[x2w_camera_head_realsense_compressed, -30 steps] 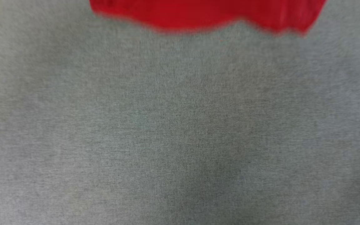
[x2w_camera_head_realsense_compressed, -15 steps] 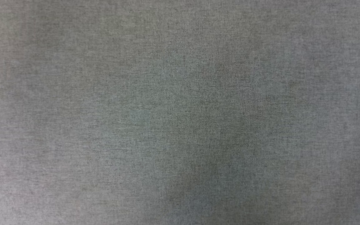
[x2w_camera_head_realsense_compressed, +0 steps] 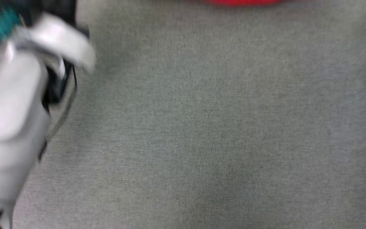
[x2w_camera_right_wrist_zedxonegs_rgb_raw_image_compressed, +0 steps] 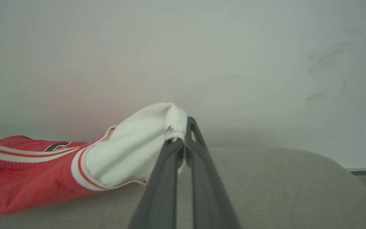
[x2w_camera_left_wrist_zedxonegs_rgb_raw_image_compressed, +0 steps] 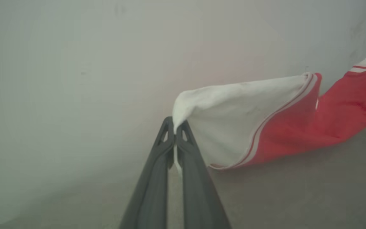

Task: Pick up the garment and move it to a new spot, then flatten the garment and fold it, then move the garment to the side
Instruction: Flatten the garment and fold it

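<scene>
The garment (x2w_camera_left_wrist_zedxonegs_rgb_raw_image_compressed: 265, 127) is a red shirt with white sleeves and striped trim. In the left wrist view my left gripper (x2w_camera_left_wrist_zedxonegs_rgb_raw_image_compressed: 174, 128) is shut on the tip of one white sleeve, and the cloth stretches off to the right above the grey surface. In the right wrist view my right gripper (x2w_camera_right_wrist_zedxonegs_rgb_raw_image_compressed: 183, 128) is shut on the other white sleeve, with the garment (x2w_camera_right_wrist_zedxonegs_rgb_raw_image_compressed: 27, 171) trailing left, black print partly showing. The head view catches a thin red strip of the garment (x2w_camera_head_realsense_compressed: 241, 2) at the top edge and my pale left forearm (x2w_camera_head_realsense_compressed: 11, 111), blurred, at the left.
A grey cloth-covered surface (x2w_camera_head_realsense_compressed: 202, 127) spreads under everything. A plain pale wall (x2w_camera_right_wrist_zedxonegs_rgb_raw_image_compressed: 202, 47) rises behind it in both wrist views. The surface's rounded edge (x2w_camera_right_wrist_zedxonegs_rgb_raw_image_compressed: 345, 162) shows at the right of the right wrist view.
The head view has shifted: the red hem left the top edge, then a thin strip of it returned. My pale left forearm has come into the left side.
</scene>
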{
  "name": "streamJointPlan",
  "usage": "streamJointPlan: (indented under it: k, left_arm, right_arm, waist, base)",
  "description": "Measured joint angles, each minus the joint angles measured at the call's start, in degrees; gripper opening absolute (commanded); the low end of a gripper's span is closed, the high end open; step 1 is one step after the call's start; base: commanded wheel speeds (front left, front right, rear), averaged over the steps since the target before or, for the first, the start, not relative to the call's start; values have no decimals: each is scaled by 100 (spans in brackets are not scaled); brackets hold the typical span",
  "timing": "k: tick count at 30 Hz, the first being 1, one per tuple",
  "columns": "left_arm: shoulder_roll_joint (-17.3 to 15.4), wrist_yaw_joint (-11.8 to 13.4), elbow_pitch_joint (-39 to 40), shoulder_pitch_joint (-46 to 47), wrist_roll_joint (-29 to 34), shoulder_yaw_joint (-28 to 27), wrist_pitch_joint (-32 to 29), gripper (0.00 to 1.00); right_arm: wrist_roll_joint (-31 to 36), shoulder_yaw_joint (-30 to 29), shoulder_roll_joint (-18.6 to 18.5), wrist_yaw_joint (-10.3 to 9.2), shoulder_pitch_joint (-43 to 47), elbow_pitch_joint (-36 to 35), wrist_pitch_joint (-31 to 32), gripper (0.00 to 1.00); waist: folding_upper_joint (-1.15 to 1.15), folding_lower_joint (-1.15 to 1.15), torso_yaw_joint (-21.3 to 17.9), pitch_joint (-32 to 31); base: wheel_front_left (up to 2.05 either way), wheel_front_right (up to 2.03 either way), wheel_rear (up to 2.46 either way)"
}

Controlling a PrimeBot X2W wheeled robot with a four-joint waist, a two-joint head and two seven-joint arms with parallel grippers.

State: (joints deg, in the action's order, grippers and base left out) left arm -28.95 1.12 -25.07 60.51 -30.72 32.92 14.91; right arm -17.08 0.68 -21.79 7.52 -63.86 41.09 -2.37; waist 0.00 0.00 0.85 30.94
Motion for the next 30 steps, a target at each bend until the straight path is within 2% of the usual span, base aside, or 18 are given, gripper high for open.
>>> streamJointPlan:
  k: [3,10,16,20,26,30]
  left_arm:
    - [-134,49,160,-902,-111,124,-13,0]
    - [-445,209,750,-2641,-304,512,-311,0]
    - [-708,469,1191,-3669,-559,587,-486,0]
    - [-912,678,1334,-4084,-694,494,-495,0]
    - [-1165,816,1656,-4719,-1136,305,-567,0]
    - [-1393,926,1973,-5349,-1315,344,-677,0]
  right_arm:
    - [-519,243,-181,0,910,-316,149,0]
    - [-1482,712,-871,1,2945,-1389,549,0]
    - [-1875,664,-1351,2,4233,-1995,755,0]
    - [-1855,626,-1630,2,4828,-2223,857,0]
    - [-2151,592,-1741,2,5665,-2686,1247,0]
    - [-2360,666,-1954,2,6388,-3147,1659,0]
  waist:
    - [0,0,17,-322]
    - [0,-2,54,-1086]
    - [0,-2,83,-1576]
    - [0,-2,70,-1821]
    - [0,-2,40,-2157]
    - [0,-2,-21,-2334]
  base:
    - [0,0,0]
    - [0,0,0]
    - [0,0,0]
    - [0,0,0]
    - [0,0,0]
    - [0,0,0]
